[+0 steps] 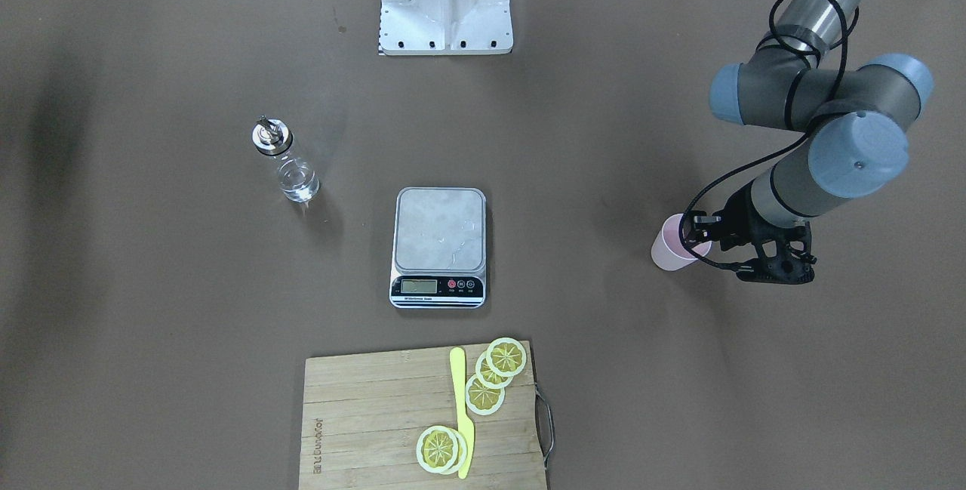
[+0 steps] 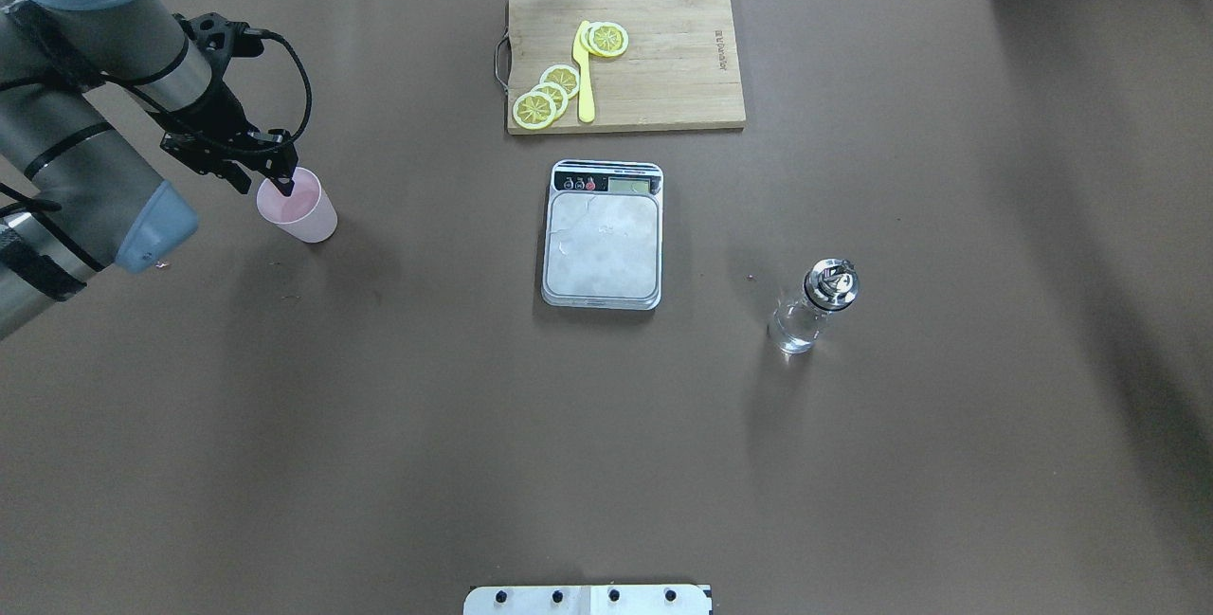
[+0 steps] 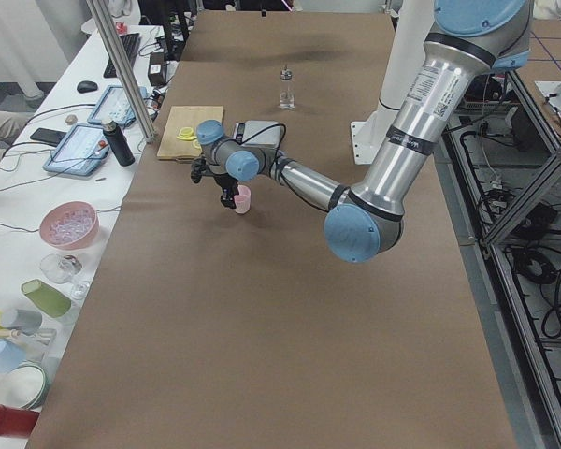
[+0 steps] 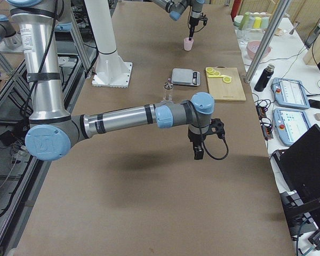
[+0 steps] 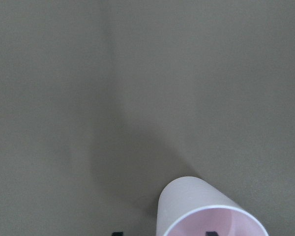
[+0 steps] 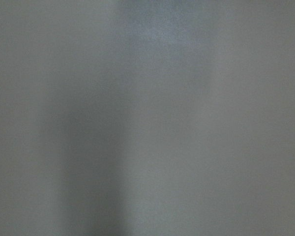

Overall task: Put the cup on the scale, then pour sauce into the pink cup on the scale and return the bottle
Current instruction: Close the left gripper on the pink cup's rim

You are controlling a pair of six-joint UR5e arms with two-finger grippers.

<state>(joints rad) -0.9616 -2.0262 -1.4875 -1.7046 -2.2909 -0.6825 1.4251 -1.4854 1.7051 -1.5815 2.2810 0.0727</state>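
The left gripper (image 2: 266,182) points down at the cup (image 2: 301,209), which stands upright on the brown table (image 2: 606,463), well apart from the scale (image 2: 603,245). Its jaws are apart and straddle the cup's near wall: one hangs inside the mouth, the other outside the rim. In the left wrist view neither jaw presses on the wall.

To the right of these jaws in the overhead view, well apart from them, the scale lies flat with nothing on its steel platform. Its display strip faces away from the robot. Beyond the scale, farther from the robot than the jaws, a wooden cutting board (image 2: 663,65) holds lemon slices (image 2: 550,94) and a yellow knife (image 2: 585,75).

Farther right again, the bottle (image 2: 813,307) stands upright on the table, with the scale between it and the left jaws. The sauce inside is too clear to make out.

The right gripper (image 4: 198,153) shows clearly only in the right side view. It points down over bare table, well apart from the bottle. I cannot tell whether its jaws are open or closed.
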